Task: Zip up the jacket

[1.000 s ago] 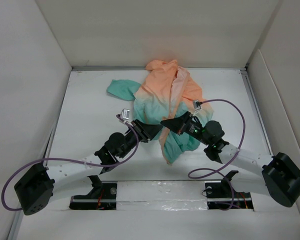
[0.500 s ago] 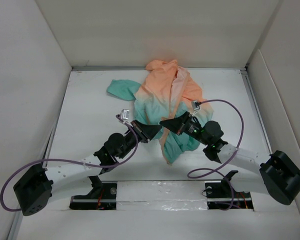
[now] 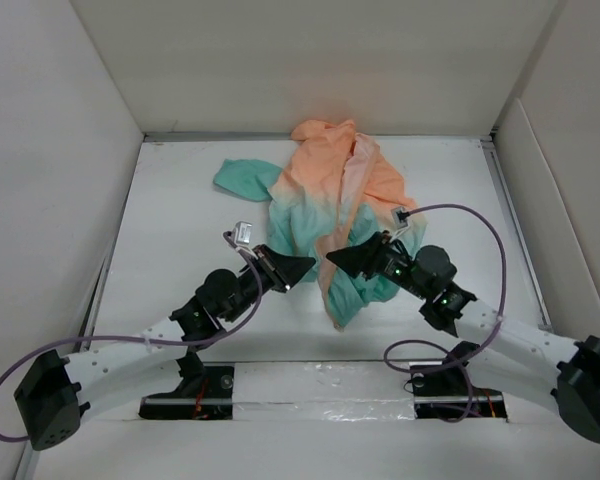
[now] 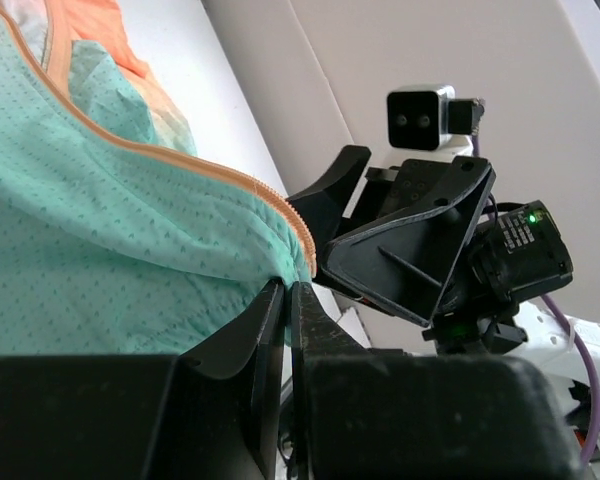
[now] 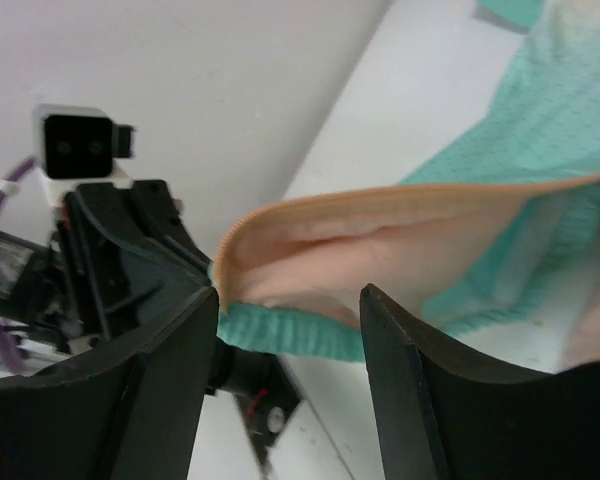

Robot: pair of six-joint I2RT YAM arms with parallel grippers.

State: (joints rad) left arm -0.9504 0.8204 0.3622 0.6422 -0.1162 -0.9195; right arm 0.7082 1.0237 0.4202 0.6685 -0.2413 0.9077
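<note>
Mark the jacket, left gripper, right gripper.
jacket [image 3: 330, 185], top view, peach shoulder panel.
left gripper [image 4: 288, 290], left wrist view, closed fingertips on teal hem.
right gripper [image 5: 290, 305], right wrist view, gap between open fingers.

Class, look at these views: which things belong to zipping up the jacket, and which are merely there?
Belongs to the job:
- jacket
- orange zipper trim
- left gripper, shut on the jacket's teal hem
- right gripper, open, by the zipper edge

Merely there:
- table
- white walls
- purple cable
</note>
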